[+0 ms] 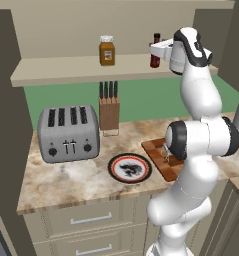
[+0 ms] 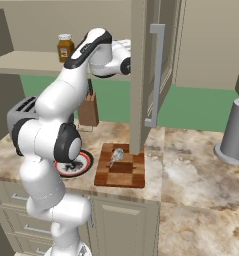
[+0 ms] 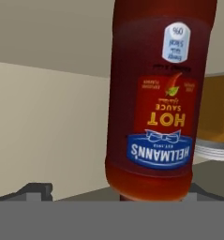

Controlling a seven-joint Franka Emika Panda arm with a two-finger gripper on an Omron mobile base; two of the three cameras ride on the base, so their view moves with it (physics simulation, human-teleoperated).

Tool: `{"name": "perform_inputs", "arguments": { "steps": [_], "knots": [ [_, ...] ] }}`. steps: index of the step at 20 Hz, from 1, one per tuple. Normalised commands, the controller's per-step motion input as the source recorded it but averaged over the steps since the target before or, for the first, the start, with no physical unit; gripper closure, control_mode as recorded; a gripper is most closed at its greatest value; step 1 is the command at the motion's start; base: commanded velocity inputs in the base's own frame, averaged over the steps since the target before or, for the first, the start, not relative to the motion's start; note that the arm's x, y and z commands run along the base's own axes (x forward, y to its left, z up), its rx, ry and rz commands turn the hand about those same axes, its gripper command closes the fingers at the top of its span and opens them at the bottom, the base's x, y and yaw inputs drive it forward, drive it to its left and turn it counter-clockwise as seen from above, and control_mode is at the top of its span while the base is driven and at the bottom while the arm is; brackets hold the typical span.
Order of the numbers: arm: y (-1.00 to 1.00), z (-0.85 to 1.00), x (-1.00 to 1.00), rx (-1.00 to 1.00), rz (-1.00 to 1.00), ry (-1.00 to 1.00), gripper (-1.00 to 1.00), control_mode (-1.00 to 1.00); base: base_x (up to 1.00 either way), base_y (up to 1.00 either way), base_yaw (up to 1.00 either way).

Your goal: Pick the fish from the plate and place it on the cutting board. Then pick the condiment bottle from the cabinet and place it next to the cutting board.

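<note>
Two finger tips of the claw point(image 3: 118, 192) stand apart, straddling the sauce bottle point(image 3: 155, 103) on the cabinet shelf point(image 1: 66, 70); contact unclear. Fish point(image 2: 116, 156) lies on cutting board point(image 2: 121, 172).

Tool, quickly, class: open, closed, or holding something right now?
Tool: open, holding nothing; up at the cabinet shelf, close to the bottle.

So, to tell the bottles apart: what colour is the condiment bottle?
Dark red with a red and blue label, clearest in the hand view: condiment bottle.
</note>
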Motion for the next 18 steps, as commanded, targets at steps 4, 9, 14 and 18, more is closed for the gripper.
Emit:
{"name": "perform_inputs", "arguments": {
  "steps": [4,9,14,18],
  "knots": [
    [0.00,0.00,0.00,0.00,0.00,0.00,-1.00,-1.00,0.00,0.00,0.00],
    [0.00,0.00,0.00,0.00,0.00,0.02,1.00,-1.00,0.00,0.00,0.00],
    [0.00,0.00,0.00,0.00,0.00,0.01,1.00,-1.00,0.00,0.00,0.00],
    [0.00,0.00,0.00,0.00,0.00,0.01,1.00,-1.00,0.00,0.00,0.00]
  ]
}}
